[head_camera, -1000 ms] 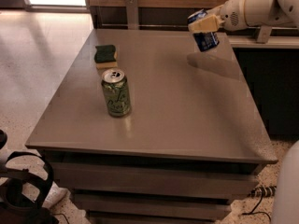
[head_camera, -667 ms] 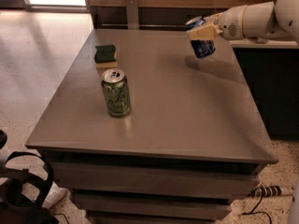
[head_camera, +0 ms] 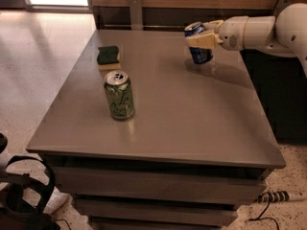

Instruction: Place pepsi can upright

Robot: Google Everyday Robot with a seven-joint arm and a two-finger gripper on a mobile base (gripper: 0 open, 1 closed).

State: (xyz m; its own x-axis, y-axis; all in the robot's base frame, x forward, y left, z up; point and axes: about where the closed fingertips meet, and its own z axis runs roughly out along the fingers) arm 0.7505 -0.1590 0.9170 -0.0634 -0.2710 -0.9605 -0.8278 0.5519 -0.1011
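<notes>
The pepsi can (head_camera: pixel 200 54) is dark blue with a silver top. It is nearly upright at the far right of the grey table (head_camera: pixel 192 123), its base at or just above the tabletop. My gripper (head_camera: pixel 201 36) reaches in from the right on a white arm and is shut on the pepsi can's upper part, with tan fingers (head_camera: pixel 207 40) across it.
A green can (head_camera: pixel 119 95) stands upright at the left middle of the table. A green and yellow sponge (head_camera: pixel 108 57) lies behind it. A wooden wall panel runs along the far edge. A power strip (head_camera: pixel 278 196) lies on the floor at the lower right.
The gripper has carried the pepsi can left and down towards the tabletop, and the can has turned from tilted to nearly upright. The green can and sponge have not moved.
</notes>
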